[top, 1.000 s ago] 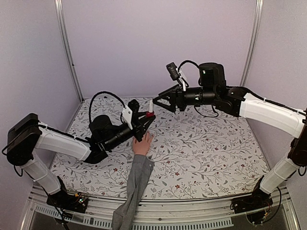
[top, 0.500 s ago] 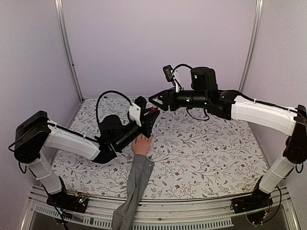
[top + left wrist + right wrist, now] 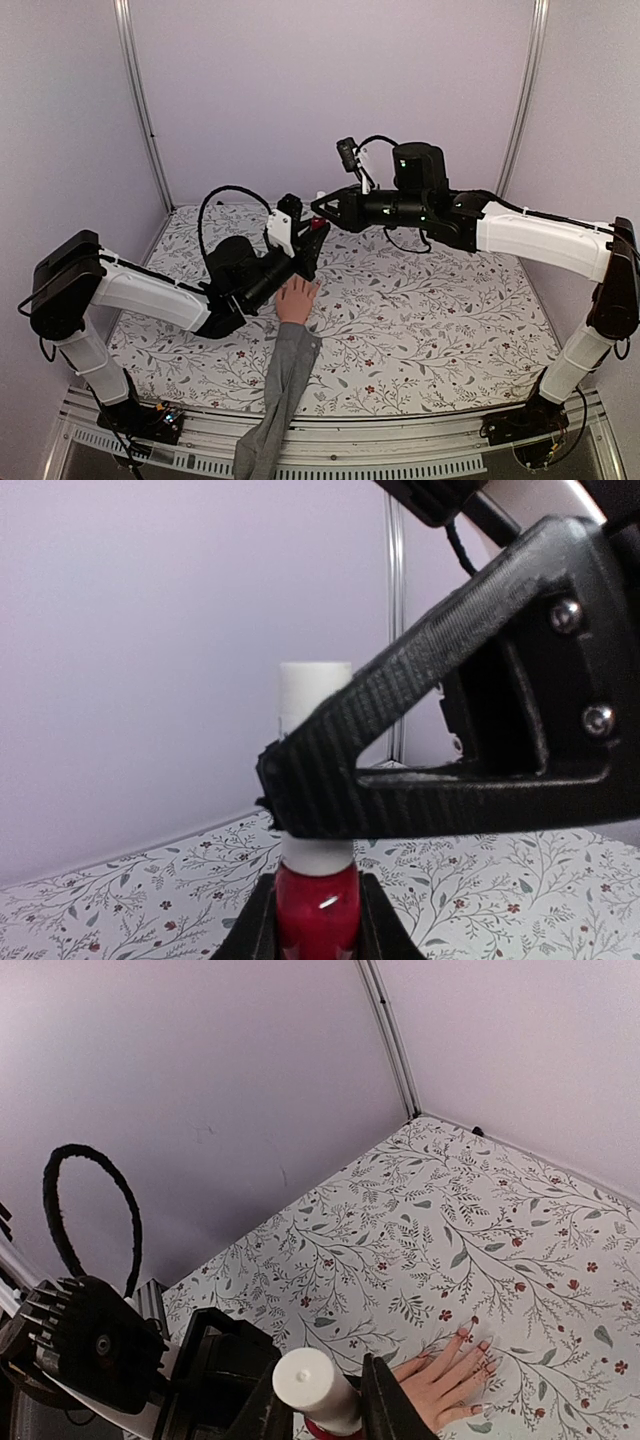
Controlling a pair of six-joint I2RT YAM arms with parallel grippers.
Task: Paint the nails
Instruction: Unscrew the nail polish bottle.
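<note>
Top view: the left gripper (image 3: 312,238) is clamped on the red polish bottle (image 3: 319,227), held up over the middle of the floral table (image 3: 430,310). The right gripper (image 3: 320,207) meets the bottle's top from the right. The mannequin hand (image 3: 297,300) lies flat just near of the bottle, with its grey sleeve (image 3: 280,390) trailing to the near edge.

Left wrist: the bottle stands upright, pinched at both sides. A right finger (image 3: 450,750) crosses the white cap (image 3: 313,685).

Right wrist: both fingers are narrowed against the cap. The nails (image 3: 484,1345) are pale, on spread fingertips resting on the table, right of the cap.
</note>
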